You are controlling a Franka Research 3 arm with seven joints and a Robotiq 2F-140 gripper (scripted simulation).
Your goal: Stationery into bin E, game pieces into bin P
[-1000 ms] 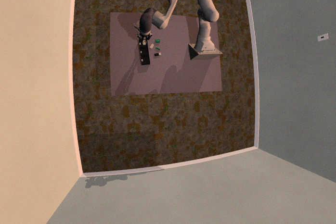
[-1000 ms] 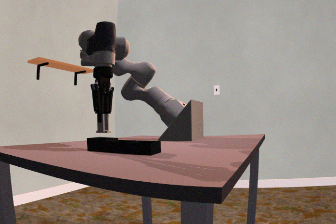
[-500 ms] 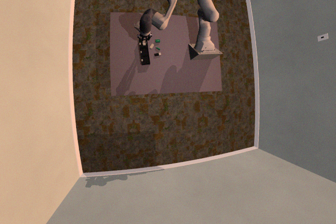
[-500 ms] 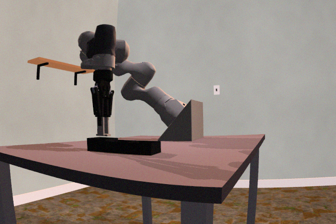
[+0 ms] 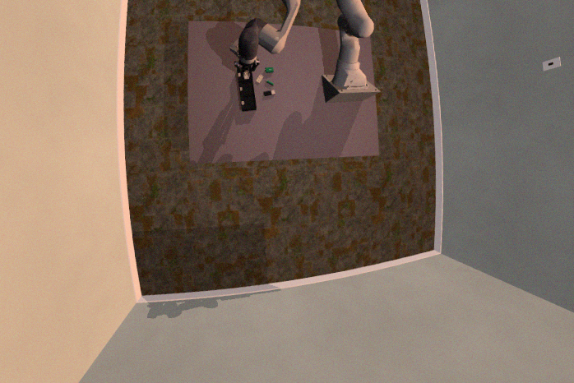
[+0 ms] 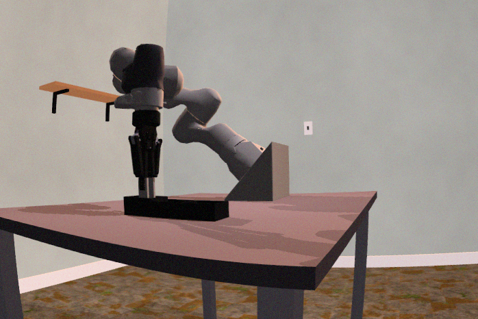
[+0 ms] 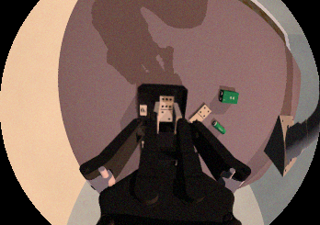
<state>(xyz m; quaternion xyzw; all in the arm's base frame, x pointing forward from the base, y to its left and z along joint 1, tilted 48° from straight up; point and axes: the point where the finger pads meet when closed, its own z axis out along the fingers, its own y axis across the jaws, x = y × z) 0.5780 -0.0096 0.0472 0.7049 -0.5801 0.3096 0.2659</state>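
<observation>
Three black bins stand end to end in one long row [image 5: 246,91] on the table, also seen in the side view [image 6: 175,208]. I cannot read their letters. My gripper [image 5: 244,73] points straight down, its fingertips [image 6: 146,190] at the rim of the far bin. In the wrist view the fingers are shut on a small white domino with dark dots [image 7: 164,106], held over the bin's inside. A white domino [image 7: 200,113], a green block [image 7: 229,96] and a small green piece [image 7: 219,126] lie on the table to the right of the bin.
A small black and white thing [image 5: 269,92] lies near the domino [image 5: 260,77]. The arm's wedge base [image 5: 349,86] stands further right. A small pale mark [image 7: 143,109] shows inside the bin. A wall shelf [image 6: 77,91] hangs behind the arm.
</observation>
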